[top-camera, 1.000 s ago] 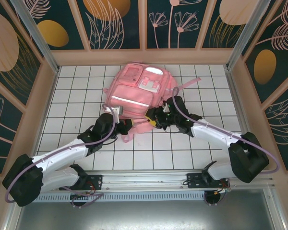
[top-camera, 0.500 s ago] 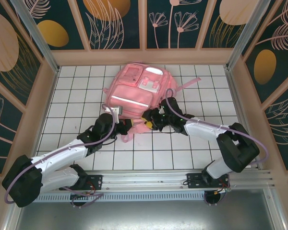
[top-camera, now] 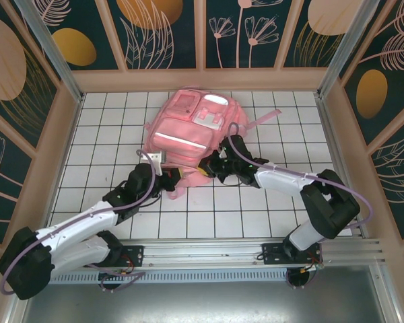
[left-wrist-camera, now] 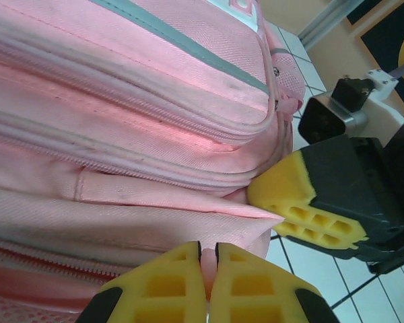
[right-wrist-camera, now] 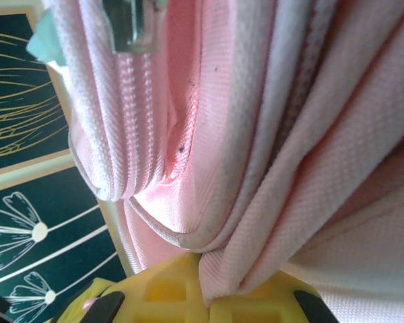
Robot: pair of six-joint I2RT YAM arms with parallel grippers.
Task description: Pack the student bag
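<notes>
The student bag (top-camera: 188, 131) is a large pink backpack with white stripes, lying flat on the white tiled table (top-camera: 108, 134) at the back middle. At its near edge my left gripper (top-camera: 170, 176) is shut on a thin fold of the bag's pink fabric (left-wrist-camera: 209, 266). My right gripper (top-camera: 207, 168) is shut on a bunched fold of the bag's fabric (right-wrist-camera: 249, 249) at the near right corner. In the left wrist view the right gripper's yellow fingers (left-wrist-camera: 303, 202) press against the bag (left-wrist-camera: 121, 101). A metal zipper pull (right-wrist-camera: 131, 27) and zipper teeth show in the right wrist view.
A pink strap (top-camera: 266, 118) trails from the bag toward the right. Patterned walls (top-camera: 27, 121) enclose the table on three sides, with a metal rail (top-camera: 209, 252) along the near edge by the arm bases.
The right gripper has moved left along the bag's near edge and shut on its fabric. The left arm shifted slightly, still clamped on the fold.
</notes>
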